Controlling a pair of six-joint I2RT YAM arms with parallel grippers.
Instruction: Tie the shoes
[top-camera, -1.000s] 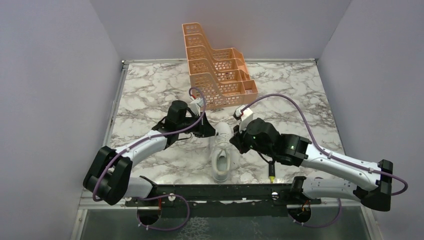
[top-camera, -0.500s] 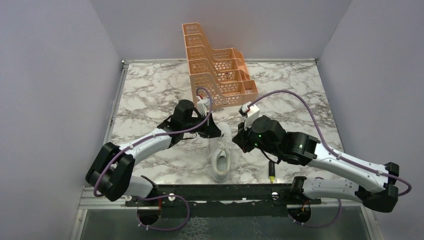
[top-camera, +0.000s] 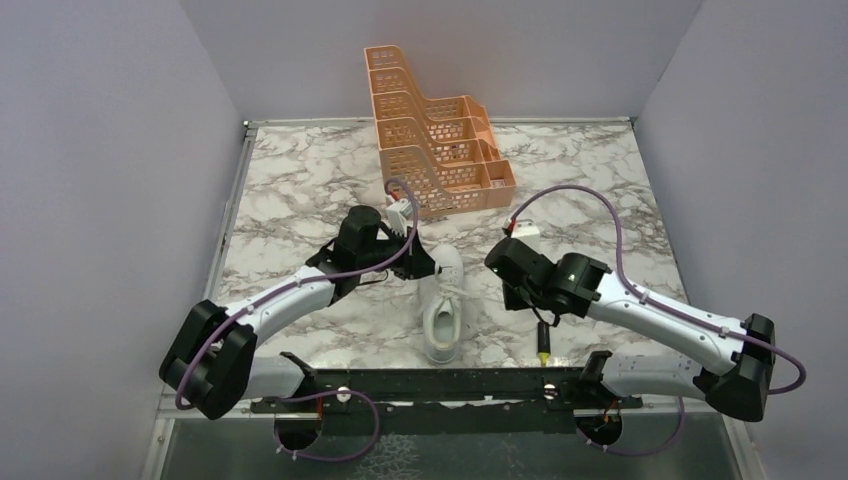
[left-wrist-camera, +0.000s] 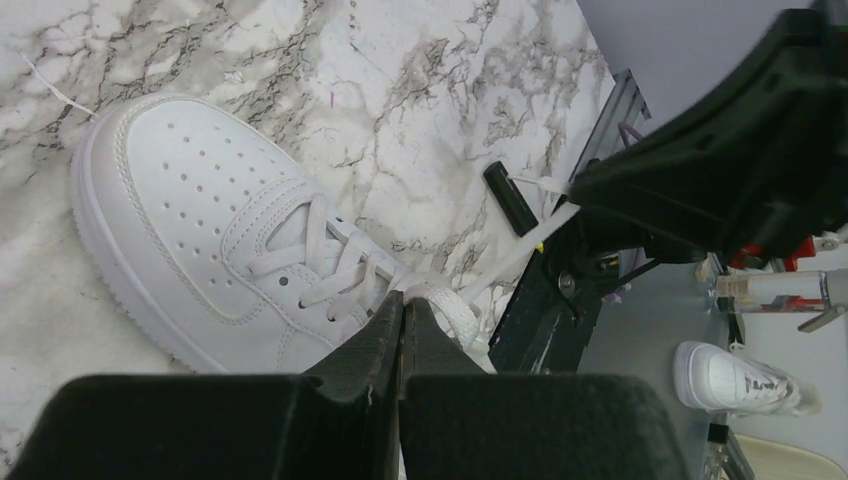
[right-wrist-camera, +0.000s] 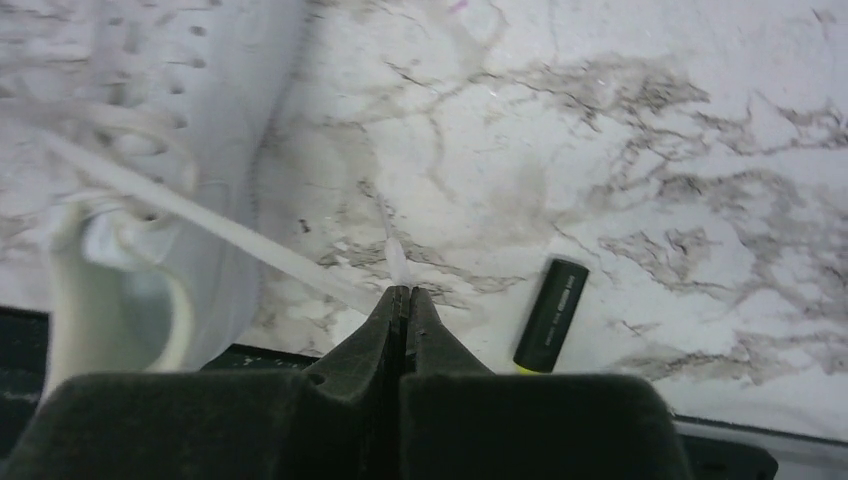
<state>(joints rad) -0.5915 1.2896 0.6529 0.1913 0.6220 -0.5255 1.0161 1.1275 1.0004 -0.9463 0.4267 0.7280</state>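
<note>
The white sneaker (top-camera: 443, 305) is seen upright on the marbled table (top-camera: 300, 180), between the two arms, with its toe turned toward the orange rack (top-camera: 440, 160). The rack is set well apart at the far side; what its stepped tiers hold cannot be told. The left gripper (left-wrist-camera: 402, 318) is pressed shut at the shoe's tongue, and a grip on anything cannot be told. The right gripper (right-wrist-camera: 401, 298) is clamped on a lace (right-wrist-camera: 200, 215), which is drawn taut from the shoe. A black marker (right-wrist-camera: 552, 315) is seen just beside it.
</note>
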